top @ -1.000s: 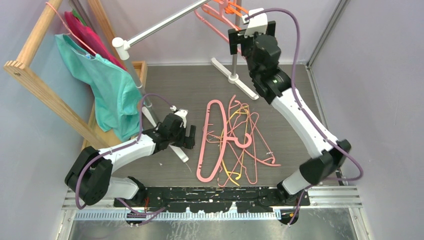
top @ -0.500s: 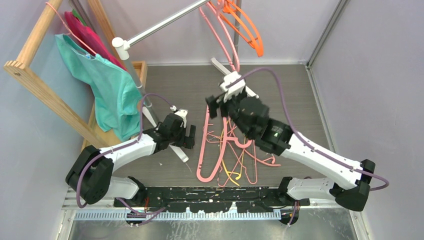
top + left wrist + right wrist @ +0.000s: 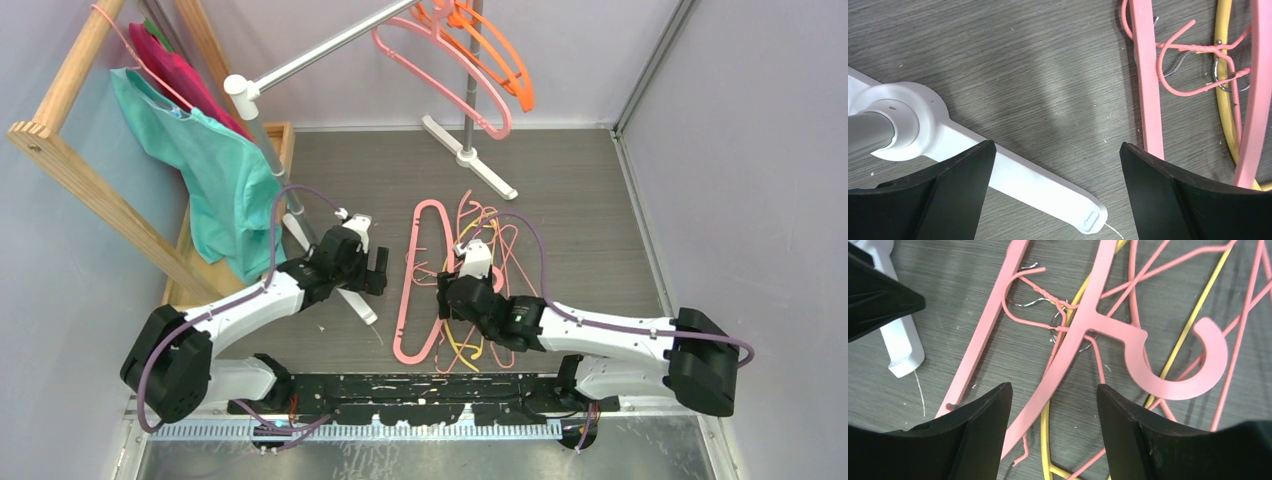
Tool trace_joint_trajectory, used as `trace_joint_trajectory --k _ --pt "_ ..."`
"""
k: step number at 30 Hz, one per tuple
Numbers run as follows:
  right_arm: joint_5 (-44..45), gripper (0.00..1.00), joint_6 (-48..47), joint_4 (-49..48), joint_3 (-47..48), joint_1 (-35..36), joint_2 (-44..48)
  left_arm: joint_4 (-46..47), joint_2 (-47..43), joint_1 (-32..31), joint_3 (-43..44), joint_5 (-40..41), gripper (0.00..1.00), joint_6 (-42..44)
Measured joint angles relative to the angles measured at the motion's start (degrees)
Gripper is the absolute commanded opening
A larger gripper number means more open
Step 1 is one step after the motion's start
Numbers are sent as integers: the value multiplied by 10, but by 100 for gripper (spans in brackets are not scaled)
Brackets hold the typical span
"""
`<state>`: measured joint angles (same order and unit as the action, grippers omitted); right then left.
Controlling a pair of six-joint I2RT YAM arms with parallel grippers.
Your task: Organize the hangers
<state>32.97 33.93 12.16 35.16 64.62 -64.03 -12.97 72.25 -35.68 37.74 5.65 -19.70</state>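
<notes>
Both arms are extended low and forward; the left hand point(image 3: 1055, 150) and right hand point(image 3: 1053, 390) are held spread, pointed downward.

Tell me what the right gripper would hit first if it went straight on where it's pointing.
Most likely the thick pink hanger, its arm just beside the hook, lying straight ahead of the right gripper; depth is unclear.

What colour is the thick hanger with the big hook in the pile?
Pink. The thick hanger shows best in the right wrist view.
</notes>
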Motion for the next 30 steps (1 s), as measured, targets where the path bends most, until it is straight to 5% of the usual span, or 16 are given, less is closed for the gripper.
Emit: trace_joint_trajectory --k 23,30 --pt "15 57 198 -59 -34 37 -152 1 -37 0 -29 1 98 -2" --pt "24 25 211 -64 -32 40 -168 2 -47 0 -40 1 98 -2"
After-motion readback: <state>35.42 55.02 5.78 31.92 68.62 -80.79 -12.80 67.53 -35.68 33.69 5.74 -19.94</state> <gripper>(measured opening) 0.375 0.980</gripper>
